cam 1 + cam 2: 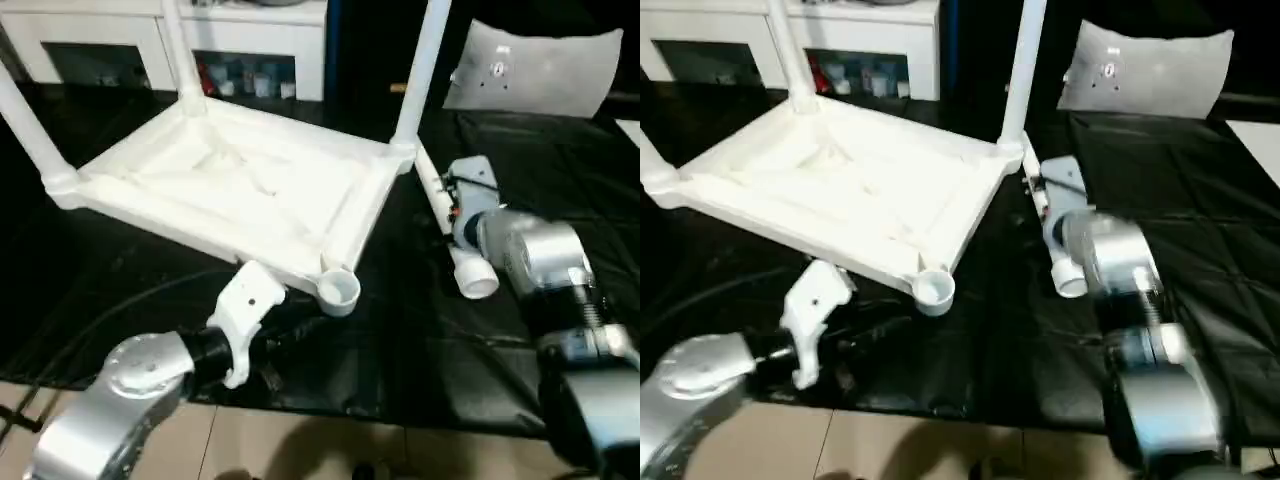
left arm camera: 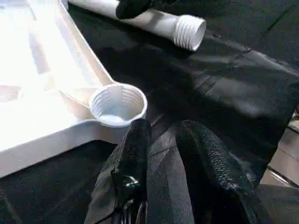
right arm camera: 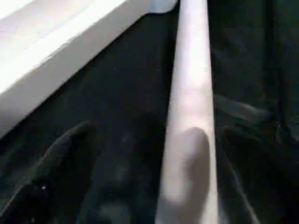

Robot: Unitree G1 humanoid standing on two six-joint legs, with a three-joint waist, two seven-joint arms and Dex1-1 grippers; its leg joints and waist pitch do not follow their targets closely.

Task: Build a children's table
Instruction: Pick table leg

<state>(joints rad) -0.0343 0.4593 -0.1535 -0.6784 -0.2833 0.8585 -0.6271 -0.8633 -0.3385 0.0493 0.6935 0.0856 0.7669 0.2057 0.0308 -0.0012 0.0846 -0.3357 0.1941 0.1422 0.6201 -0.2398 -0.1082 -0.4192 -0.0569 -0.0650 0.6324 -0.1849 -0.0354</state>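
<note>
One white table top (image 1: 230,190) is counted, lying upside down on one black cloth (image 1: 520,180). Four white legs are counted in all: three are seen standing upright in corner sockets, one at the far left (image 1: 178,50), one at the far right (image 1: 422,70) and one at the near left (image 1: 25,120), and a fourth leg (image 1: 455,240) is seen lying flat on the cloth beside the top. One empty round socket (image 1: 338,290) is counted at the near corner. Two silver forearms are seen, a left one (image 1: 110,410) and a right one (image 1: 540,270). One white cabinet (image 1: 240,40) and one grey cushion-like panel (image 1: 540,70) are counted at the back.
</note>
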